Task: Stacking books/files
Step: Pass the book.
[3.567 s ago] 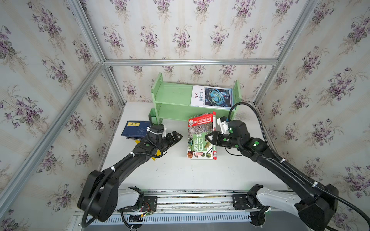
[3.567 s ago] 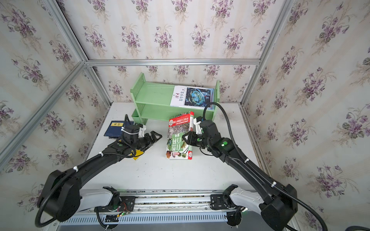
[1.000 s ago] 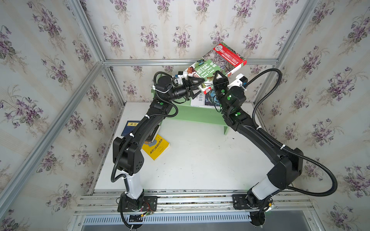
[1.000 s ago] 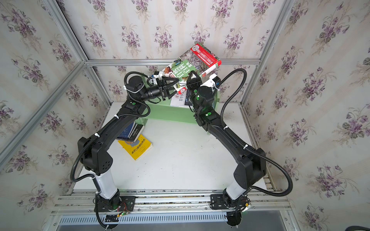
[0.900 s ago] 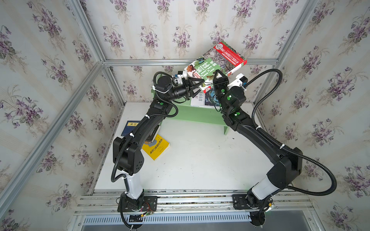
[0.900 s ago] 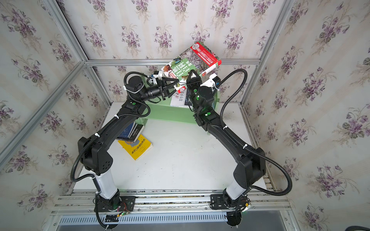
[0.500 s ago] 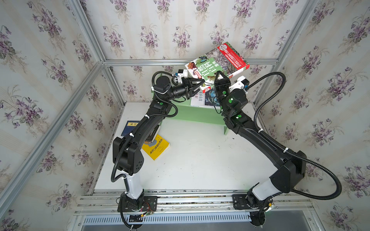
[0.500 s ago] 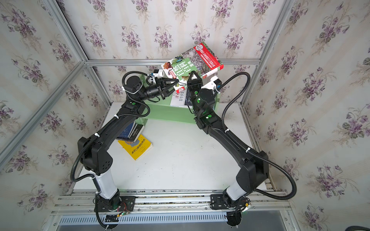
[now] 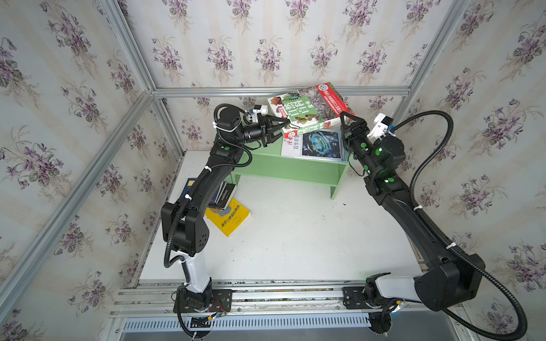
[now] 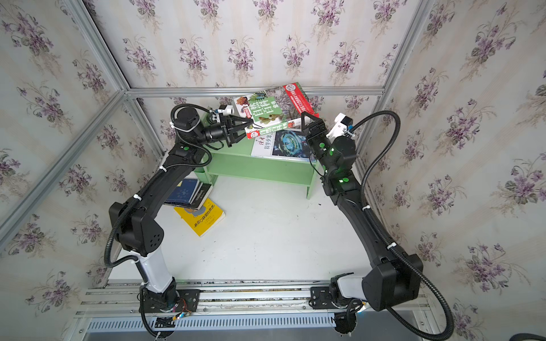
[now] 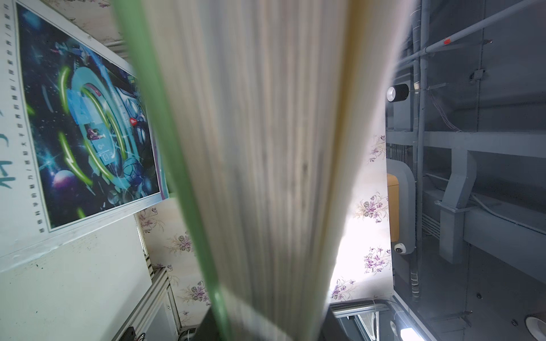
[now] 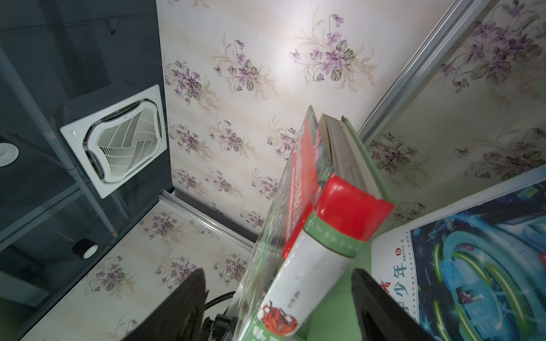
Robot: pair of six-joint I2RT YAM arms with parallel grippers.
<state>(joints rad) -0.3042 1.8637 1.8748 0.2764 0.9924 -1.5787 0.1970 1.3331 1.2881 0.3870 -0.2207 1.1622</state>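
Nature book (image 9: 310,107), cover reading 自然百科, tilts over the blue-swirl book (image 9: 320,144) on the far green shelf (image 9: 283,171); left pincer (image 9: 283,127) grasps its page edge, right pincer (image 9: 349,118) stands released at its spine.

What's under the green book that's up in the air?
A blue swirly book lies under it, flat on the shelf. The green book hides its far edge, so whatever sits back there can't be seen.

Green shelf (image 9: 283,170) on white table (image 9: 298,236)
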